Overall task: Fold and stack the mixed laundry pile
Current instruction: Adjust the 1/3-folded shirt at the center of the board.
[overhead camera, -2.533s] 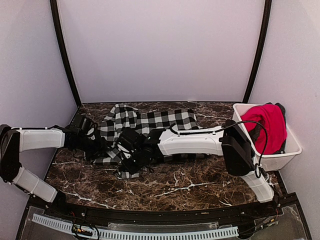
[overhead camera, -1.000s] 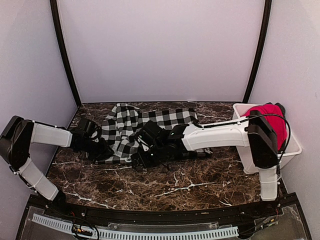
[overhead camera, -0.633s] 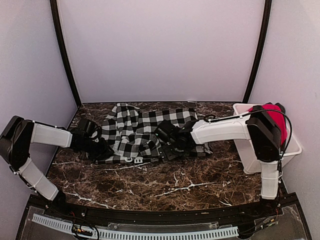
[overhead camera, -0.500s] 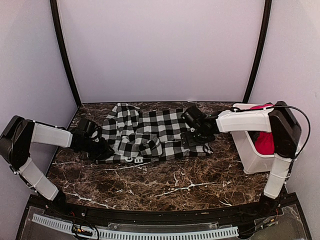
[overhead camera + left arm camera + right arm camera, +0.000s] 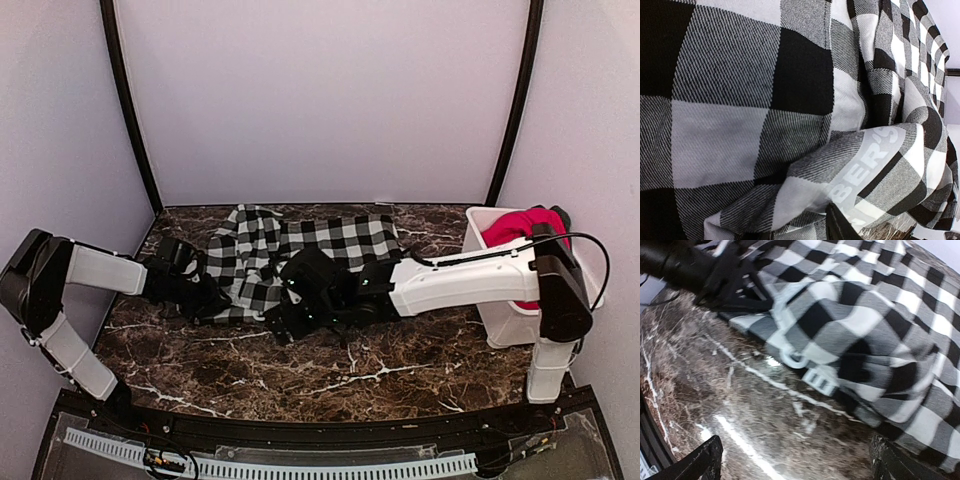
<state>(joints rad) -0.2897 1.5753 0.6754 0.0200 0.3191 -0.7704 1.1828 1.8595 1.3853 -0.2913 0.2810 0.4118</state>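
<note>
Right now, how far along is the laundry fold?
Done: nothing stacked. In hand: checked garment lies rumpled on the table, left gripper clamping its left edge, right gripper open over its near edge. Left: fold it, then the red garment in the white bin.

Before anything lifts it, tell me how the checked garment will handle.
Probably floppy: the checked garment lies rumpled in soft folds on the table, so it would likely sag from any single grip. Likely light: the fabric looks thin where it folds over. Its matte woven weave suggests it won't slip easily.
</note>
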